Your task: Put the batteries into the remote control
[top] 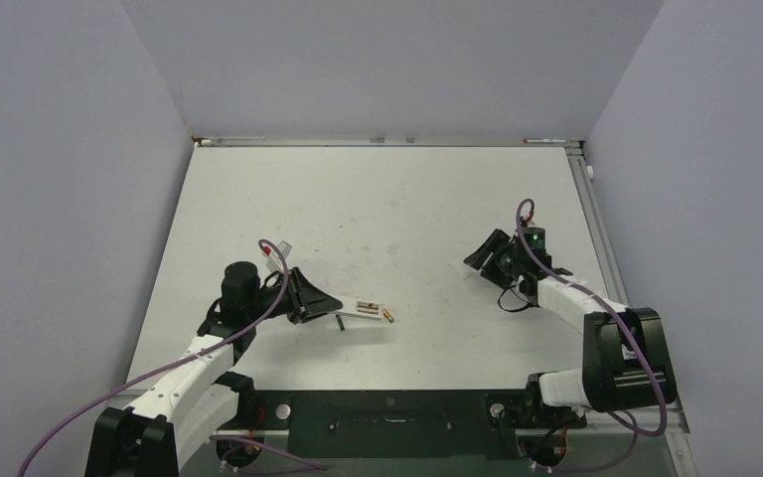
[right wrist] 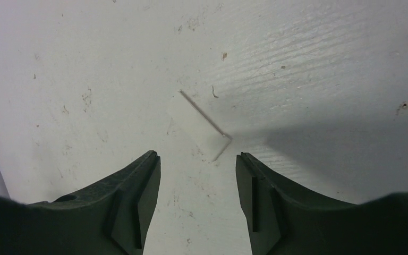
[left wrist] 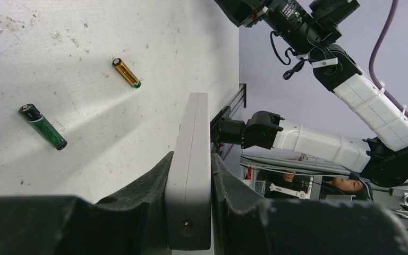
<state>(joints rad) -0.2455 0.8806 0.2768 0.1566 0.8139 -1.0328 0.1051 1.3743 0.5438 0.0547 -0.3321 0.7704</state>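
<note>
Left gripper (left wrist: 191, 160) grasps the white remote control (left wrist: 195, 122) edge-on. Green-black battery (left wrist: 43, 126) and gold battery (left wrist: 126, 73) lie on the table (left wrist: 154, 32) at its ten o'clock. Right gripper (right wrist: 196, 162) is released, with a flat white plastic piece (right wrist: 197, 126) lying at its twelve o'clock.

Scuffed white table (top: 378, 199) between plain lavender-grey walls (top: 387, 60) (metal rail (top: 593, 219) along its right edge), in even light.

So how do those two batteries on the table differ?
The gold battery is copper-gold with a green tip; the green battery is dark green with black ends. The gold battery lies nearer the remote control than the green battery. Both lie flat on the table, loose, roughly parallel.
</note>
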